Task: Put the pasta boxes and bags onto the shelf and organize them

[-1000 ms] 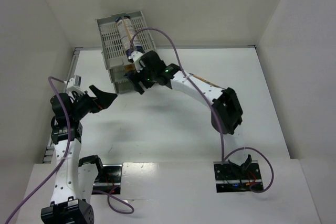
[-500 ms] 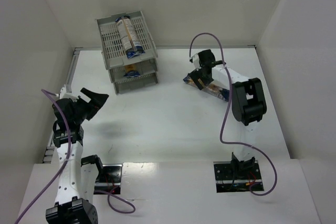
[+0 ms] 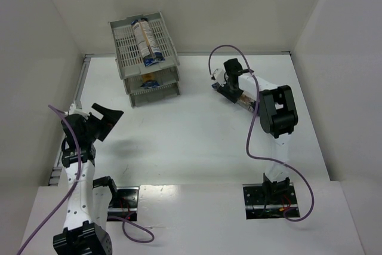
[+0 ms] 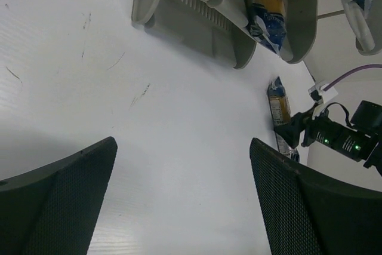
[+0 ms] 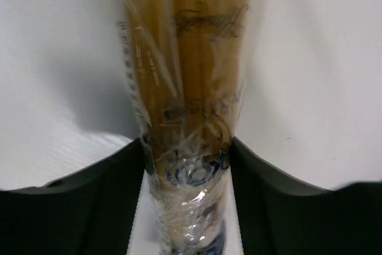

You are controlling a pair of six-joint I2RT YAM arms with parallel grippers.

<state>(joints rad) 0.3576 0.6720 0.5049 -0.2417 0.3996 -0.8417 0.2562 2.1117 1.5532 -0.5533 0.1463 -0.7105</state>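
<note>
The grey three-tier shelf (image 3: 132,46) stands at the back left. One pasta packet (image 3: 146,40) lies on its top tray, and another (image 3: 148,79) shows in the tier below. The third packet (image 3: 246,103) lies on the table at the right. My right gripper (image 3: 229,85) is down over this packet's far end. In the right wrist view the packet (image 5: 191,88) fills the gap between the fingers (image 5: 89,201), which press both its sides. My left gripper (image 3: 111,115) is open and empty, raised at the left, and faces the shelf (image 4: 203,16) and the table packet (image 4: 278,106).
White walls close in the table at the back and on both sides. The right arm's purple cable (image 3: 250,141) loops over the table on the right. The two arm bases sit at the near edge.
My right arm left the shelf's front, swung right to the packet on the table, and its fingers have closed in on that packet. My left arm drew back a little toward the left.
</note>
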